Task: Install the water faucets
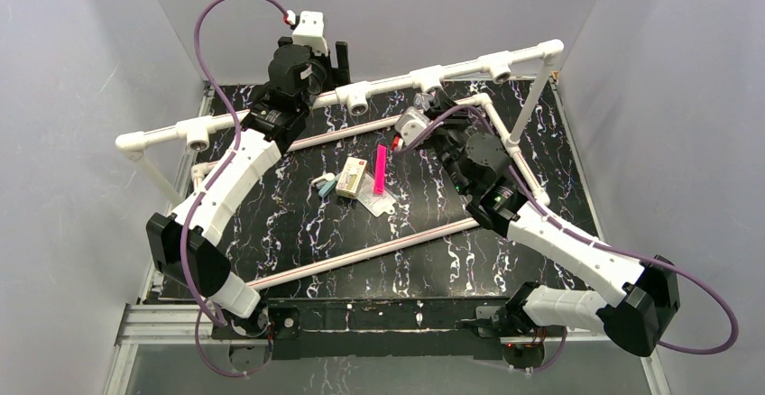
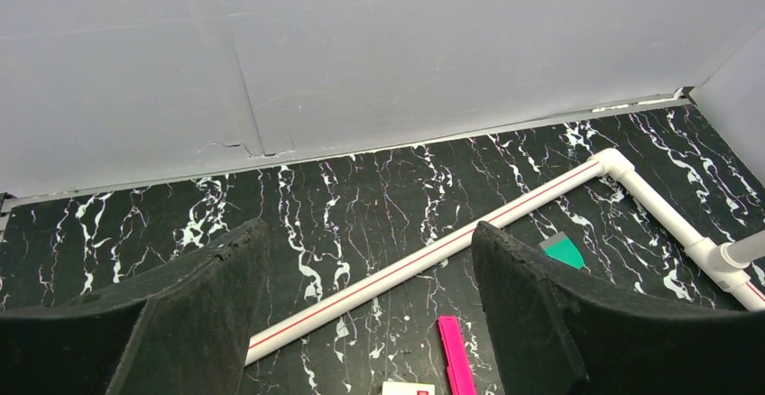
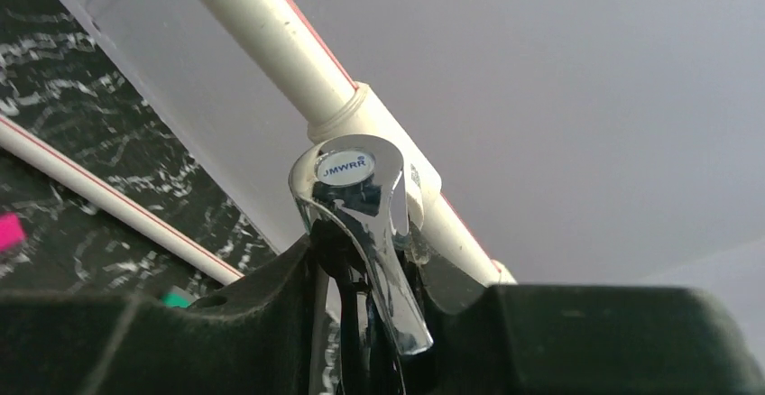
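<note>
Right pincer [image 3: 379,323] clamps one faucet [image 3: 354,192], seemingly against one of four tee sockets [image 1: 359,97]; left pincer [image 2: 370,309] wide.

Right gripper [image 1: 423,107] beside white pipe tee [image 1: 431,77]

Top cam: high behind the arm bases [image 1: 280,323], looking down & fwd over the black table [image 1: 298,233]. Left wrist cam: raised, facing across the table to a grey wall [image 2: 361,52]; shares the pink strip [image 2: 457,363] w/ top. Right wrist cam: v. close on the faucet [image 3: 361,224], tilted up along the raised white pipe [image 3: 262,34], also in top.
</note>
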